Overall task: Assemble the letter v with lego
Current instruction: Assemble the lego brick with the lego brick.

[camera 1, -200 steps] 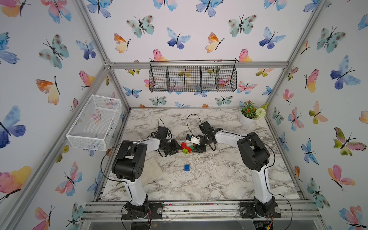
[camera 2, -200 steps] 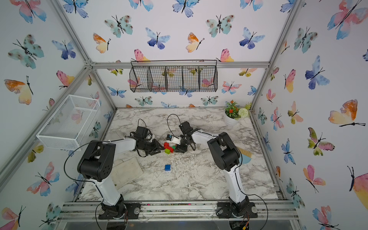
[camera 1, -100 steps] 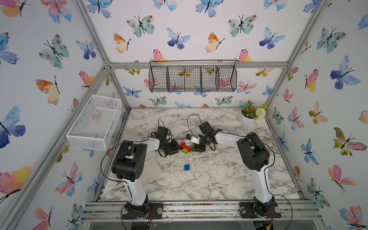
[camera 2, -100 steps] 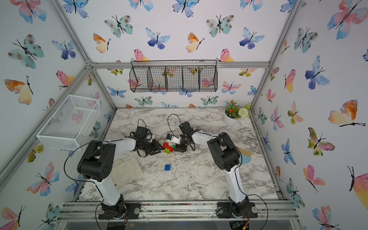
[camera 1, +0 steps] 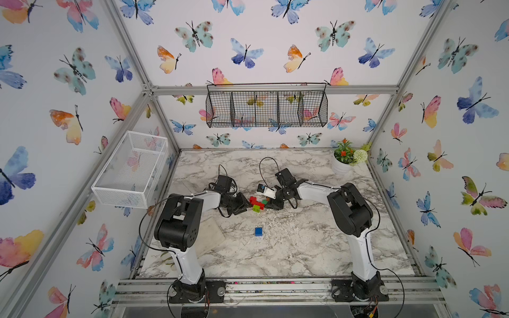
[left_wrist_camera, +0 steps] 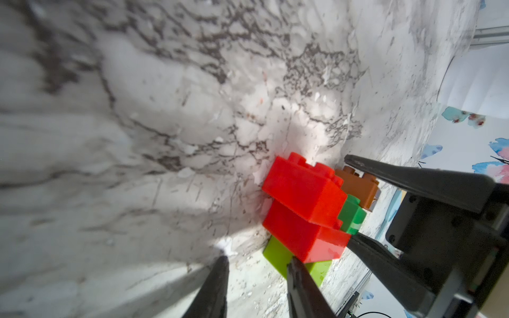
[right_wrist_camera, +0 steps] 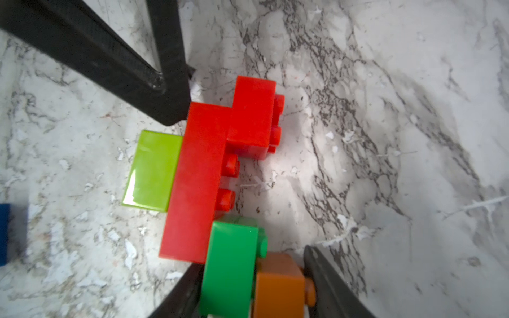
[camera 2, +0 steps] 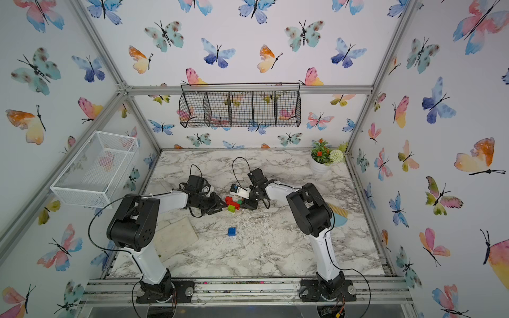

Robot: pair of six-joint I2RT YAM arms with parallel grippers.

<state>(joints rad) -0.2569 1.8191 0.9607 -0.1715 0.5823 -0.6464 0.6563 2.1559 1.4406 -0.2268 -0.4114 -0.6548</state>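
Note:
A joined cluster of lego lies on its side mid-table. In the right wrist view it is a lime green brick, a long red brick, a small red brick, a dark green brick and an orange brick. My right gripper is part open around the dark green and orange end. My left gripper stands slightly open and empty, one fingertip against the long red and lime green bricks. A blue brick sits alone nearer the front, also in a top view.
A potted plant stands at the back right. A white wire basket hangs on the left wall and a black wire basket on the back wall. A pale flat board lies by the left arm's base.

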